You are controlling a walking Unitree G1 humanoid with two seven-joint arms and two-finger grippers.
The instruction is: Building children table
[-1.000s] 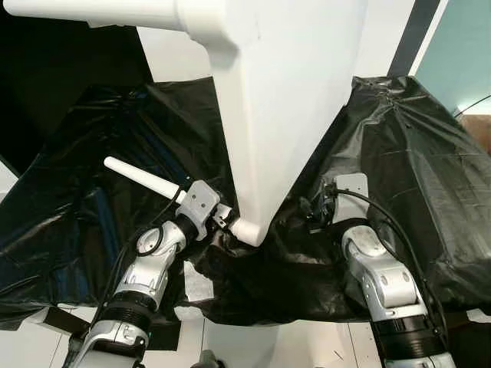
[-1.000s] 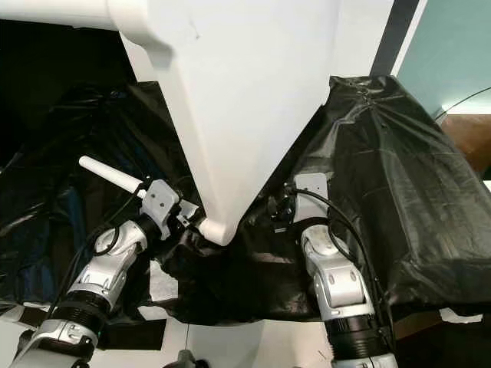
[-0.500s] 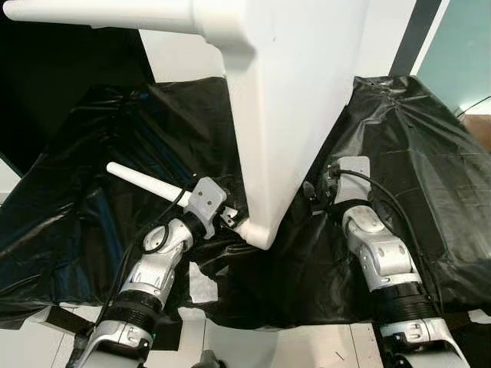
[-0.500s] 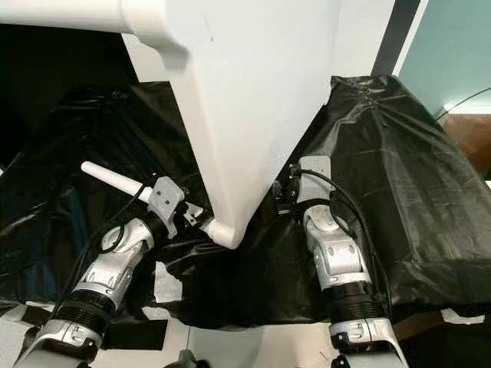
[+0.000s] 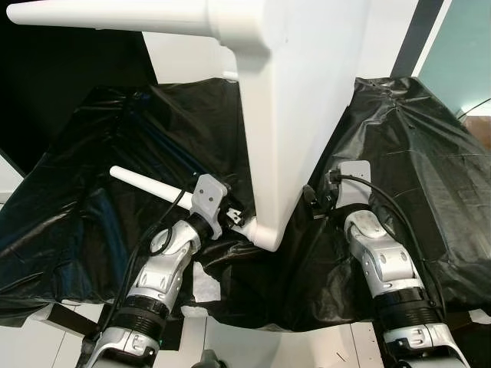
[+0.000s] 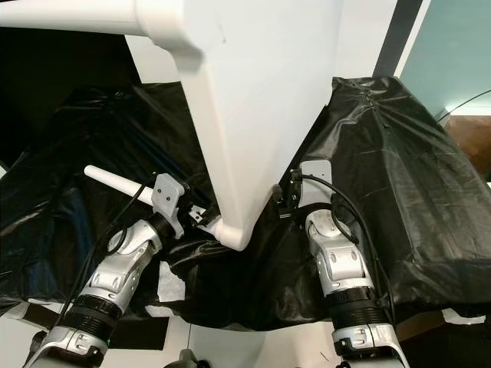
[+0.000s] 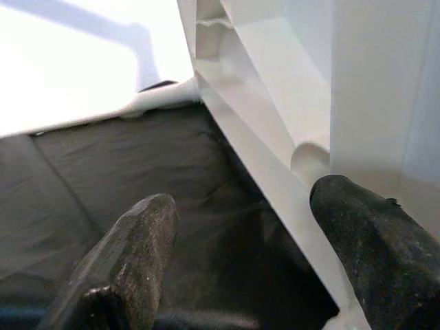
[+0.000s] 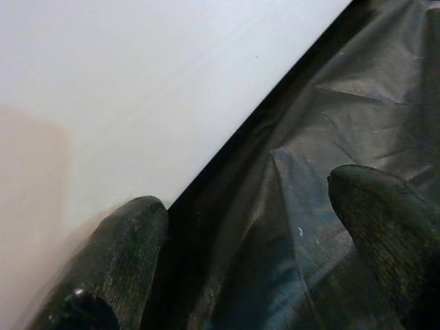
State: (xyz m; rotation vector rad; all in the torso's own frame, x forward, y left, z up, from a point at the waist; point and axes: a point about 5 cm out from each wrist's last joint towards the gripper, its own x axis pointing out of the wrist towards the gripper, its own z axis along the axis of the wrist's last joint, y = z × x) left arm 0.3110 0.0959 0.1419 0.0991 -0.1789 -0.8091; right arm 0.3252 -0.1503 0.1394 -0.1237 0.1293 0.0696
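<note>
Black plastic sheeting (image 5: 430,169) drapes the work area where the white children's tabletop (image 5: 307,92) stands tilted on one corner, at least two legs fitted. Left gripper (image 7: 240,227) and right gripper (image 8: 247,227), jaws open, flank it; a loose leg (image 5: 146,182) likely goes on next. No writing is legible.

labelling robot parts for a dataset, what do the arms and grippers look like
Both arms are silver, rounded metal segments with black ribbed collars near the base and black cables looping along them. Each wrist carries a flat pale grey bracket. The left gripper and right gripper each have two long, matte black fingers with rounded tips.
</note>
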